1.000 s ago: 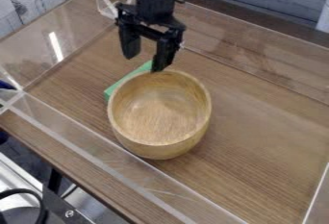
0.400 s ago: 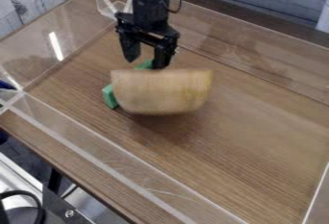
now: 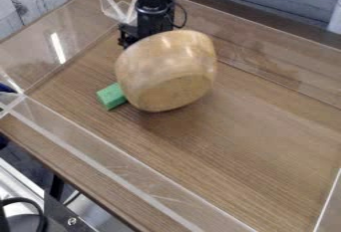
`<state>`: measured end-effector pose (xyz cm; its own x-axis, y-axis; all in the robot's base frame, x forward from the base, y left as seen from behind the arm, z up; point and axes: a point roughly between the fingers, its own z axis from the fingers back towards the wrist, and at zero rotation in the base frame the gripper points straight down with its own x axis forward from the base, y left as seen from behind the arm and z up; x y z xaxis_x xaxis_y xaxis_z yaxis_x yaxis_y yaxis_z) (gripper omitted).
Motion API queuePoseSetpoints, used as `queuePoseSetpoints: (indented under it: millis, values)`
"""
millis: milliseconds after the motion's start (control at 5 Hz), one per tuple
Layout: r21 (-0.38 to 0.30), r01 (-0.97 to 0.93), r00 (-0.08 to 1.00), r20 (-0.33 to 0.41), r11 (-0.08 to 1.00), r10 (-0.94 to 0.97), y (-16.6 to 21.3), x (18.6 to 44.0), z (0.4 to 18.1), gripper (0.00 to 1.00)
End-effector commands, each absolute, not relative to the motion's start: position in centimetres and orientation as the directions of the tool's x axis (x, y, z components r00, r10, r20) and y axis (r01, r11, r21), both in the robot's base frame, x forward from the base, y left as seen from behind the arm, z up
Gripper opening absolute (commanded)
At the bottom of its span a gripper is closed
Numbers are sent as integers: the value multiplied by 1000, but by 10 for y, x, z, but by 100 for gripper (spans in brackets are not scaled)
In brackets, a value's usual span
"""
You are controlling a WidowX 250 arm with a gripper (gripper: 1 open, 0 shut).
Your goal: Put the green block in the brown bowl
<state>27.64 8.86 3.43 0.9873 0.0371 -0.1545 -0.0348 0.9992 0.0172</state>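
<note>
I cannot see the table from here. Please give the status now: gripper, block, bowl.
Gripper low behind the brown bowl, jaws hidden. Bowl tipped up on its side. Green block on the table at the bowl's left, not held.

no readable text, no labels, no brand marks, no numbers, no signs on any surface in view

A single raised camera looks obliquely down across the wooden table (image 3: 253,126) from fairly near.
</note>
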Motion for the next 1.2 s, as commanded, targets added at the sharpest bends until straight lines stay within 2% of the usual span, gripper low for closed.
queuePoseSetpoints:
  millis: [0,200,1000]
  values:
    - [30,11,993,-115,999,-7,77,274,48,0]
    - [28,30,991,-128,999,-26,72,267,44,0]
    - [37,34,988,-150,999,-28,77,269,31,0]
